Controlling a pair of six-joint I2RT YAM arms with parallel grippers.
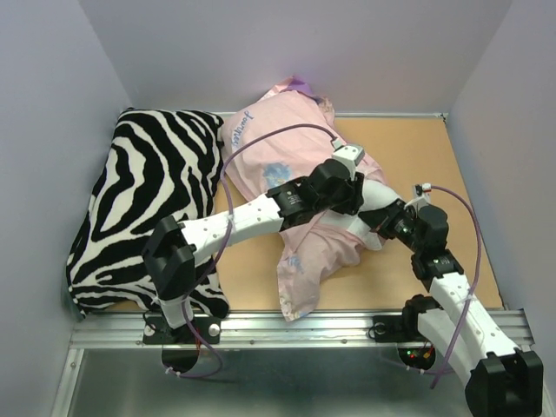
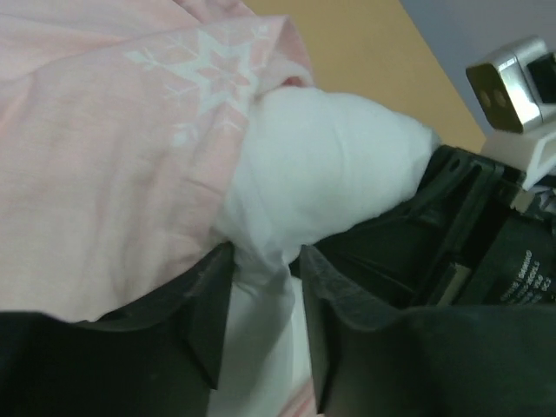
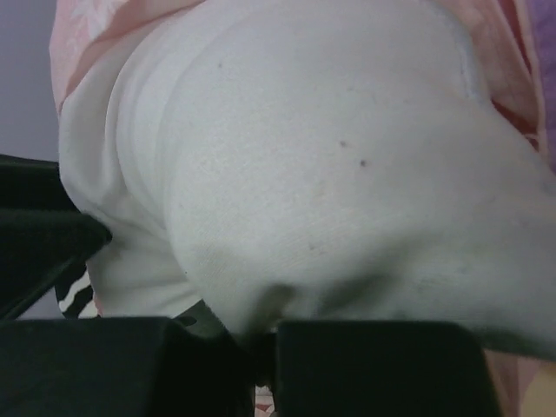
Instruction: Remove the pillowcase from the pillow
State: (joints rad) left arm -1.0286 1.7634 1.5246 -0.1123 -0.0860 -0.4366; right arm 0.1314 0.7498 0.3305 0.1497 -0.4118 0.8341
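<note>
The counter [image 1: 434, 156], tan and smooth, was walled on three sides, with a metal rail [image 1: 304, 327] along its near edge. Bare room lay mostly at the right and far right. One black-and-white zebra pillow [image 1: 148, 191] filled the left side against the wall.

One pillowcase [image 1: 269, 148], thin pale pink cloth with white snowflakes, lay crumpled mid-counter, touching the zebra pillow and reaching the back wall. One pillow [image 2: 330, 165], plump, white and finely woven, bulged out of its open end towards the right.

Two arms met there. The left fingers [image 2: 217, 295] were partly open, with a fold of the pillow between them. The right fingers [image 3: 295, 356] were almost together, gripping pillow cloth.
</note>
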